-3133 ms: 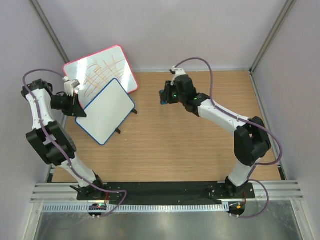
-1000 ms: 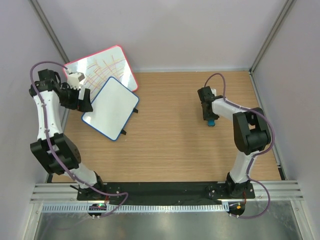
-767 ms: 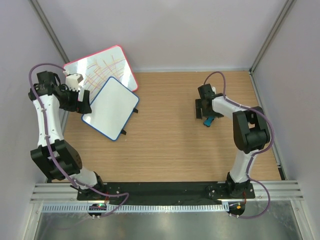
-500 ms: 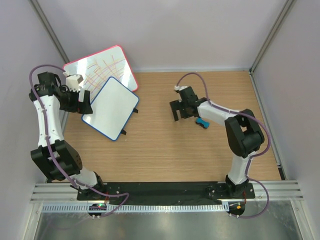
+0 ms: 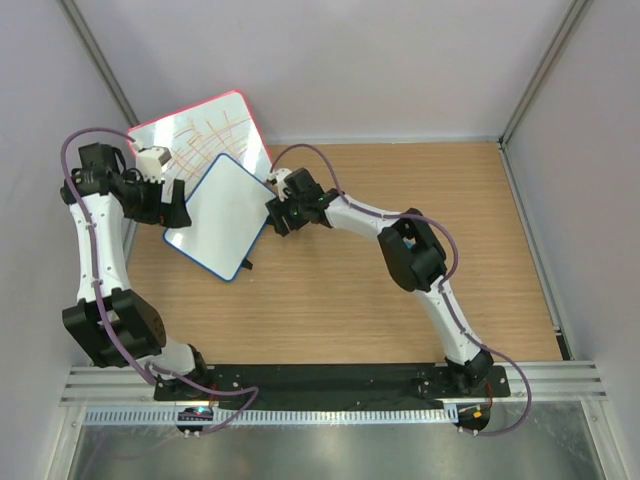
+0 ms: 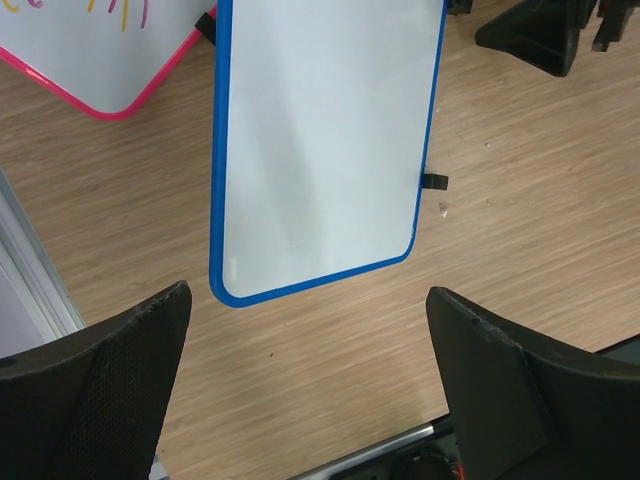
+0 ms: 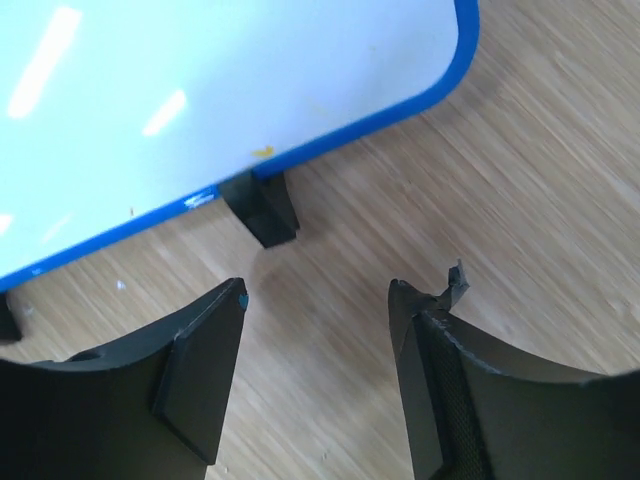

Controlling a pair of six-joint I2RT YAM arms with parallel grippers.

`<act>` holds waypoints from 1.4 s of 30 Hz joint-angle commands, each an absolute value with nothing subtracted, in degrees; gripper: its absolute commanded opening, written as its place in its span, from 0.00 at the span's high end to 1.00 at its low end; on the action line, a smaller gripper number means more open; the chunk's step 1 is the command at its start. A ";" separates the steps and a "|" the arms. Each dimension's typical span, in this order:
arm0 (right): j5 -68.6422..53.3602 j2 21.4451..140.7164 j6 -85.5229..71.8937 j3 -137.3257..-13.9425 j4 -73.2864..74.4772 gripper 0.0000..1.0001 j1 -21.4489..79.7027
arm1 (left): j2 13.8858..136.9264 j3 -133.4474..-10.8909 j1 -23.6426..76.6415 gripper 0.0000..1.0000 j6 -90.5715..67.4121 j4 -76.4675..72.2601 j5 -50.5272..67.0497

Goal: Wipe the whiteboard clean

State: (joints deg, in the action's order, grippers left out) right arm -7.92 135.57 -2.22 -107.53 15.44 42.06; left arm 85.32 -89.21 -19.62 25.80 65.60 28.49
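The whiteboard [image 5: 222, 215] is the small blue-framed board lying on the wooden table at the left. In the left wrist view the whiteboard [image 6: 320, 140] looks clean. My left gripper [image 5: 172, 208] is at its left edge, open, and in its own view the left gripper [image 6: 305, 300] holds nothing. At the board's right corner is my right gripper [image 5: 277, 217]. The right wrist view shows the right gripper [image 7: 320, 290] open over bare wood, just short of the whiteboard [image 7: 200, 90] and its black foot [image 7: 262, 210]. A tiny yellow speck sits near that edge.
A larger pink-framed board [image 5: 205, 135] with orange scribbles leans behind the whiteboard, partly under it; the pink-framed board [image 6: 90, 50] also shows in the left wrist view. My right arm [image 5: 400, 235] stretches across the table's middle. Grey walls close in on three sides.
The right gripper opened, left a small blue object on the table at the right, and swung left across to the whiteboard's right corner. The left arm has hardly moved.
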 commanded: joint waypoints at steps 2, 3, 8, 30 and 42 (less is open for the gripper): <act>-9.58 140.70 -3.42 -115.91 20.47 0.38 43.15 | 84.02 -89.03 -19.42 0.00 25.40 65.66 30.06; -9.84 141.58 -3.60 -117.32 21.17 0.42 43.24 | 84.02 -89.03 -19.42 0.00 25.40 65.65 30.06; -9.32 144.76 -2.90 -122.43 23.29 0.59 44.38 | 83.85 -89.03 -19.51 0.00 25.84 65.22 29.53; -6.77 137.55 9.06 -108.28 16.88 0.99 55.01 | 81.04 -88.86 -19.34 0.00 26.54 68.55 34.72; -4.31 138.08 0.80 -107.05 13.27 0.82 57.75 | 81.12 -85.88 -17.14 0.00 24.35 67.41 34.45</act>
State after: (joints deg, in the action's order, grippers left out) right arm -3.38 138.37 4.34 -108.66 10.70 56.49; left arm 82.65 -86.85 -18.17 25.63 67.88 33.54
